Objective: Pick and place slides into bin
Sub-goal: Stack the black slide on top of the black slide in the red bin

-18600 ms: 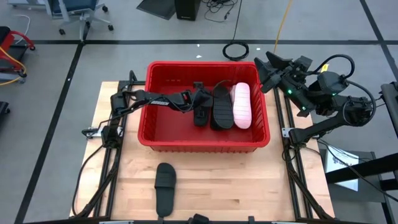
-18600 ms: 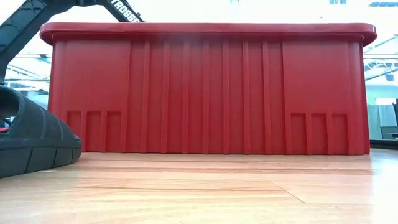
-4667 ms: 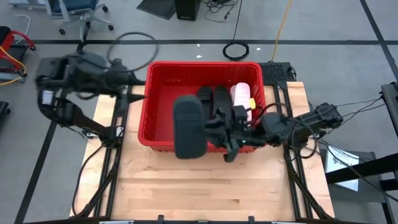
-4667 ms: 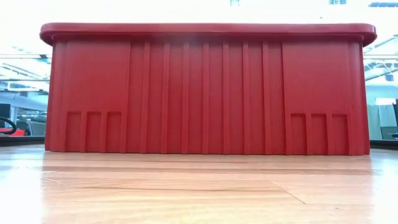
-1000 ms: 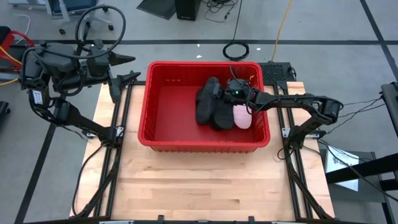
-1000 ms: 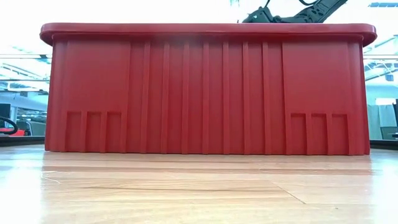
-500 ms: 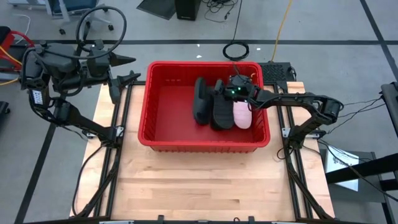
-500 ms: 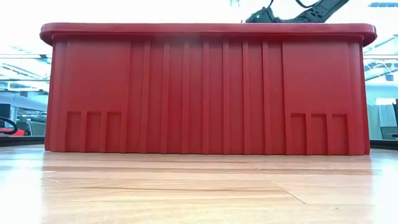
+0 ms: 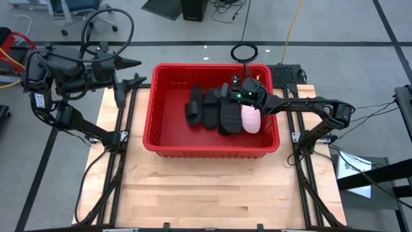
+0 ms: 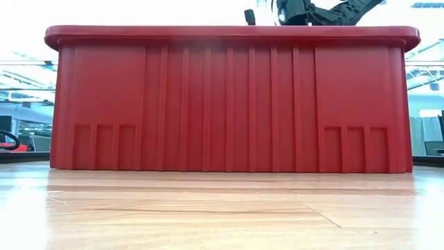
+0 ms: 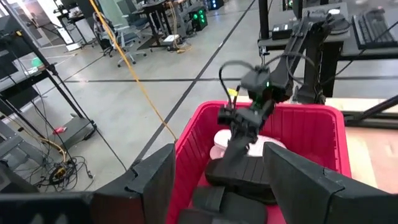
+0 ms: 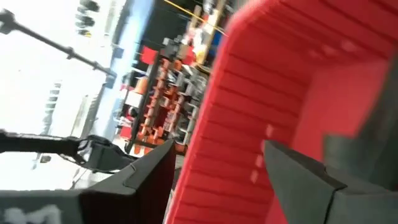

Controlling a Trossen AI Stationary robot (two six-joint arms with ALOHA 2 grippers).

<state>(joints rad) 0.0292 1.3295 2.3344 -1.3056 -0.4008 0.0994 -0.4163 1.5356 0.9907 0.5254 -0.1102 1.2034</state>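
The red bin stands in the middle of the wooden table; the low view shows only its near wall. Inside it lie three black slides side by side, and a pale pink slide at their right. The left wrist view shows them too: the pink slide and a black slide. My right gripper hovers open over the bin's far part, well above the slides and touching none. My left gripper is open, raised beyond the bin's left side.
Bare wooden table lies in front of the bin. Black frame rails run along both sides of the table. A coiled cable lies on the floor behind the bin. My right arm reaches in over the bin's right rim.
My right gripper has let go of a black slide, then risen a little and tipped up toward level. That slide stood tilted against the other slides. It has toppled toward the bin's left and now lies flat at the left end of the row.
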